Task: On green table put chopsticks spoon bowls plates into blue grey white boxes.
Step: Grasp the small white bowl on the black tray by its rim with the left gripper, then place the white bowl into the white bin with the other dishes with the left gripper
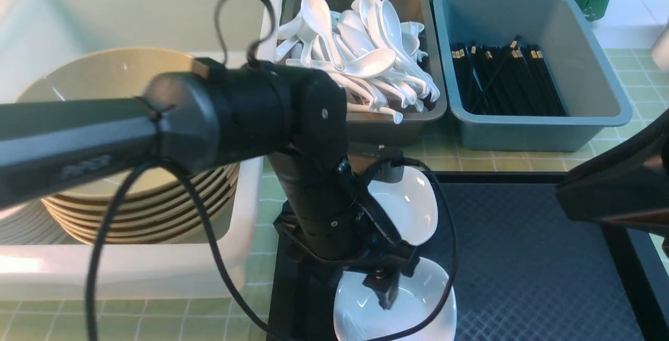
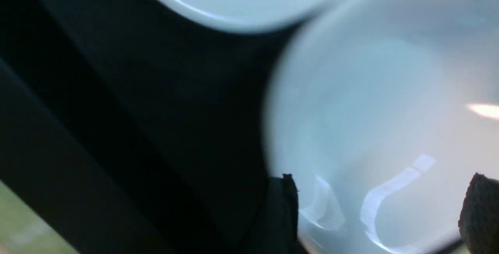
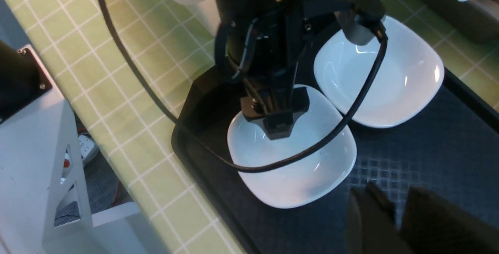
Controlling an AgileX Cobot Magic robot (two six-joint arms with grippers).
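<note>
Left arm [image 1: 104, 137] lies across the front view, the left tool [image 1: 388, 291] low over the near plate [image 1: 418, 309] on the black tray [image 1: 522, 268]; a second plate [image 1: 413, 205] sits at 12 o'clock of it, just beside. Left wrist view: fingers [image 2: 281, 215] stand wide apart over that plate's hollow, gripping nothing. Right wrist view: right tool [image 3: 395, 223] narrowly parted, empty, above the tray near the same plate.

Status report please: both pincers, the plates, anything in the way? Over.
Left pincer open, low over near plate on black tray. Right pincer slightly apart, empty. Far plate close beside; cable loops over near plate.
</note>
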